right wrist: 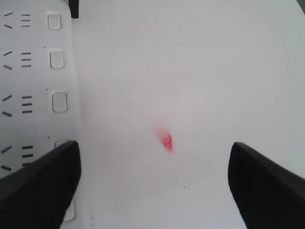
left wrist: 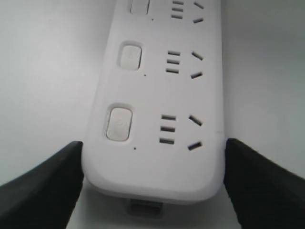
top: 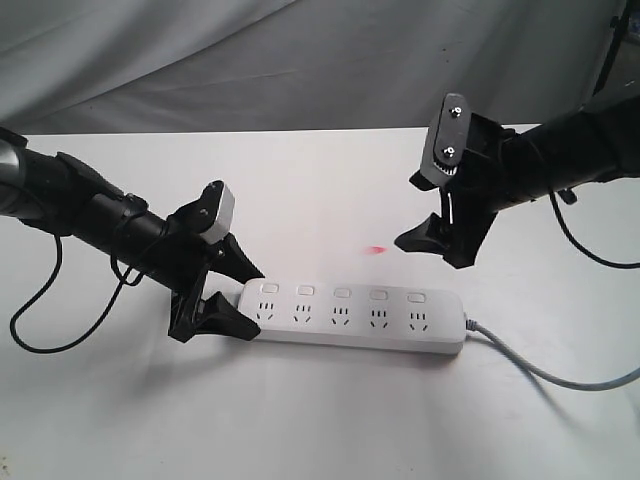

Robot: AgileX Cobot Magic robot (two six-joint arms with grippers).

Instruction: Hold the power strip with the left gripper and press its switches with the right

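1. While the left gripper (top: 252, 301) is bracketing the cord-free end of the power strip (top: 355, 318), its fingers are sitting flush against both long sides in the left wrist view. It is looking clamped on that end rather than loose.
2. The strip is lying flat on the white table (top: 320, 190). Its switches (top: 342, 292) are facing up in a row along the far side, and the grey cord (top: 560, 372) is trailing off the opposite end.
3. The right gripper (right wrist: 152, 148) is hanging above bare table just behind the strip, over a small red mark (top: 376, 249). Its fingers are spread wide with nothing between them.
4. One risk is coming from that spread. The two fingertips brought together are probably going to do the pressing, but if they stay apart, one finger could be landing on the table or a neighbouring switch, blocking the push or toggling the wrong one.
5. Another risk is coming from leverage. The hold is acting on one end only, so a push near the cord end may be swinging or sliding that free end.
6. The cord is lying where a low sweep from the right could be snagging it.
7. Open table is surrounding the strip, and the far table edge is sitting well behind it. A descent from above is looking unobstructed, with the left claw crowding only the first switch.
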